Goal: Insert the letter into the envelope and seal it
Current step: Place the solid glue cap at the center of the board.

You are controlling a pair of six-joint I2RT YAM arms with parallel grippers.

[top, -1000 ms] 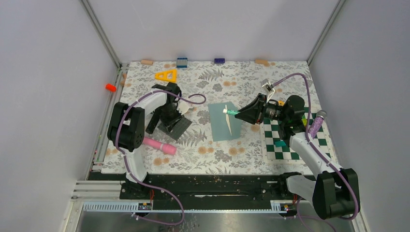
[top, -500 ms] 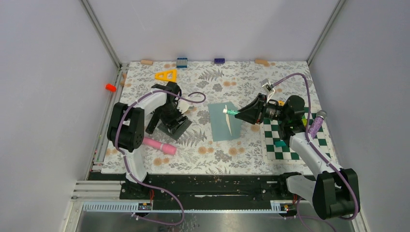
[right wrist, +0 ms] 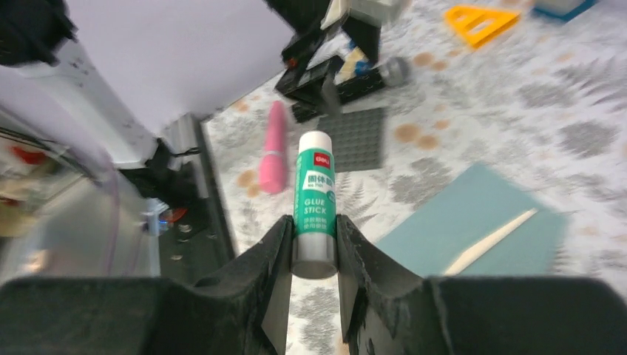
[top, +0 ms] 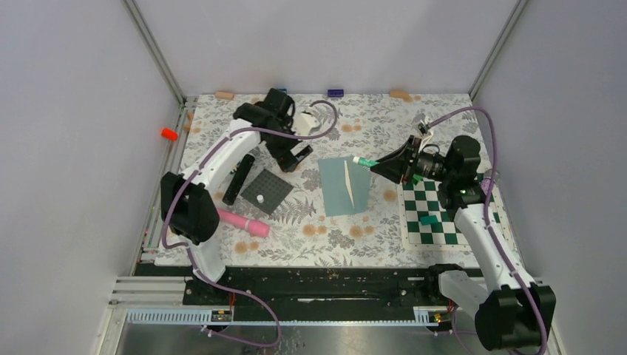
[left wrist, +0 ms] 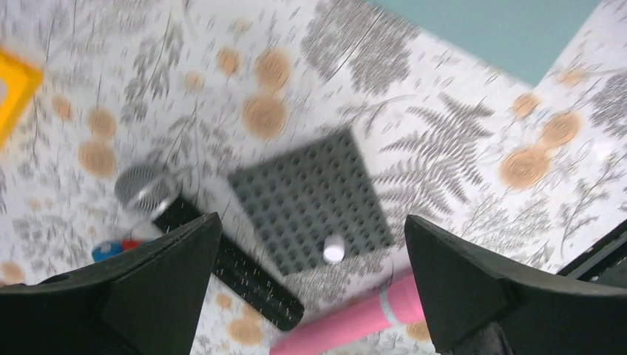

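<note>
Near far corner of the teal envelope [top: 344, 186], flat at centre, with right gripper [right wrist: 314, 222] clamped on glue stick [right wrist: 315, 185]: lower tip gently onto flap edge [top: 350, 185], stroke lightly. Bring left gripper [left wrist: 310, 222], spread wide above studded grey plate [left wrist: 296, 185], across to pin paper.

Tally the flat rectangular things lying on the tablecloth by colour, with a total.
Teal-grey, the envelope: 1
Dark grey, the studded mat: 1
Green-and-white, the chessboard: 1
Total: 3
</note>
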